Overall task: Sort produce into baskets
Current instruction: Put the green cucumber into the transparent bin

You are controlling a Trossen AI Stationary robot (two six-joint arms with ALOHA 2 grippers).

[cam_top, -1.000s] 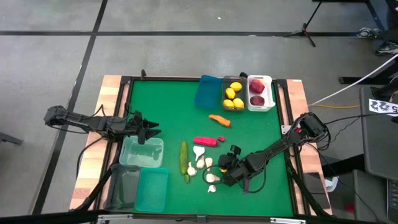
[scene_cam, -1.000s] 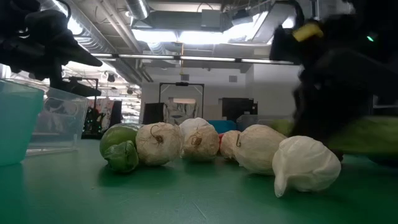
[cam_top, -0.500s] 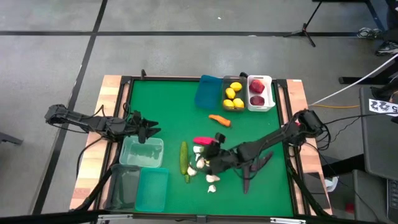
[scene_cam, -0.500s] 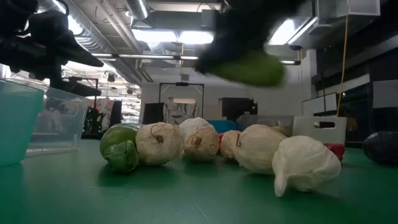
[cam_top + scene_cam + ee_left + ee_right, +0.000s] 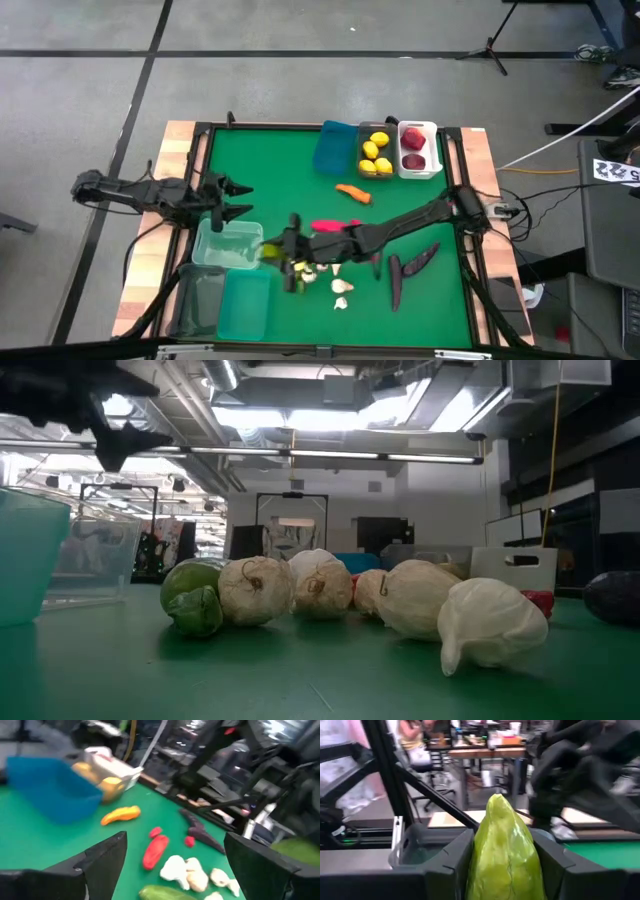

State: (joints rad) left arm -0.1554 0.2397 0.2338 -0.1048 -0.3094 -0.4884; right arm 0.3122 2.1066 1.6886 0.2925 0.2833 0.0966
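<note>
My right gripper (image 5: 276, 251) reaches across from the right and is shut on a yellow-green toy vegetable (image 5: 504, 845), level with the right rim of the pale clear basket (image 5: 226, 246). My left gripper (image 5: 232, 198) hovers open just beyond that basket's far rim, holding nothing. On the green mat lie a green cucumber (image 5: 297, 272), white garlic (image 5: 341, 288), a pink pepper (image 5: 329, 226), an orange carrot (image 5: 352, 192) and two eggplants (image 5: 396, 280). Lemons (image 5: 375, 152) fill the grey-clear basket and apples (image 5: 413, 148) the white one. My right gripper pinches the yellow-green vegetable by its two flanks (image 5: 476, 851) between the two fingers. The fingers come in about level from the table's right side. The vegetable's pointed end sticks out ahead of the fingertips, and it is lifted clear of the mat.
A blue basket (image 5: 334, 148) stands at the far edge beside the lemons. The dark clear basket (image 5: 200, 300) and teal basket (image 5: 246, 306) sit at the near left. In the low view garlic (image 5: 256, 590) and a green piece (image 5: 192, 596) lie in a row.
My right gripper has lifted the yellow-green vegetable off the mat at the near right and carried it up and toward the table's left, to the pale clear basket, tipping up to about level. The two eggplants it had covered now show. My left gripper has risen a little and rolled.
</note>
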